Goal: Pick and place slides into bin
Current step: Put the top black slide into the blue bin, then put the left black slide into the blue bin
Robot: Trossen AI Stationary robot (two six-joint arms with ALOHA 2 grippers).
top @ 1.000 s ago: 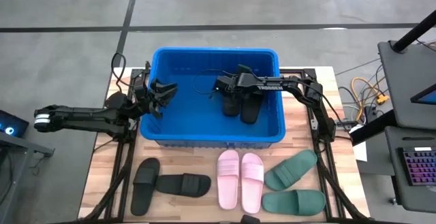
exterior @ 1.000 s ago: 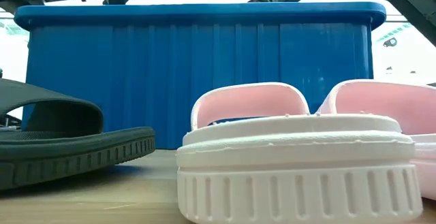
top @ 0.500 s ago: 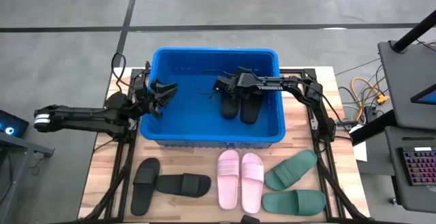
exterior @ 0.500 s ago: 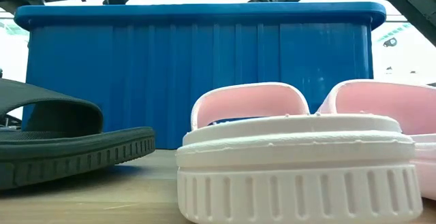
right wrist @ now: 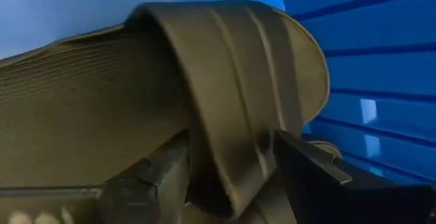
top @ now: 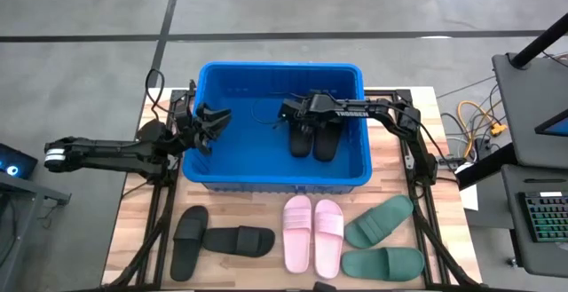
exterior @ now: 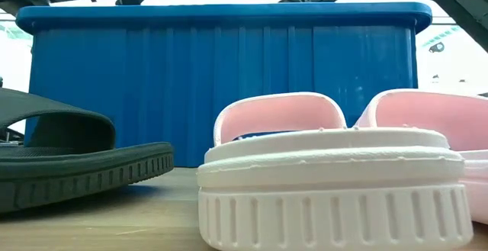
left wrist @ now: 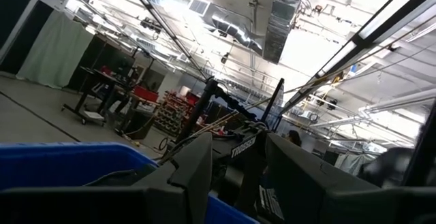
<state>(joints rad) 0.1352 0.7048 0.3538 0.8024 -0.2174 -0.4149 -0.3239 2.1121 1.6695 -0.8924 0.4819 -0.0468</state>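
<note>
The blue bin (top: 206, 163) stands mid-table with two black slides (top: 312, 139) lying side by side on its floor, right of centre. My right gripper (top: 295, 116) reaches into the bin from the right. In the right wrist view it (right wrist: 231, 157) is open, with the strap (right wrist: 238, 67) of one black slide between its fingers. My left gripper (top: 211, 118) hovers open over the bin's left rim, nothing between its fingers (left wrist: 197, 173). Black (top: 217, 240), pink (top: 312, 233) and green slides (top: 382, 241) lie on the table's near half. My right gripper has one finger on each side of the black slide's strap (right wrist: 225, 149), coming slanting down from the right. A dark gap shows between the strap and one finger (right wrist: 303, 159). Whether the other finger (right wrist: 160, 173) touches the strap, I cannot tell. The slide lies in the bin.
In the low view a pink slide (exterior: 328, 182) and a black slide (exterior: 69, 163) lie close in front of the bin's near wall (exterior: 229, 83). Cables and a keyboard (top: 543, 212) sit beyond the table's right edge.
</note>
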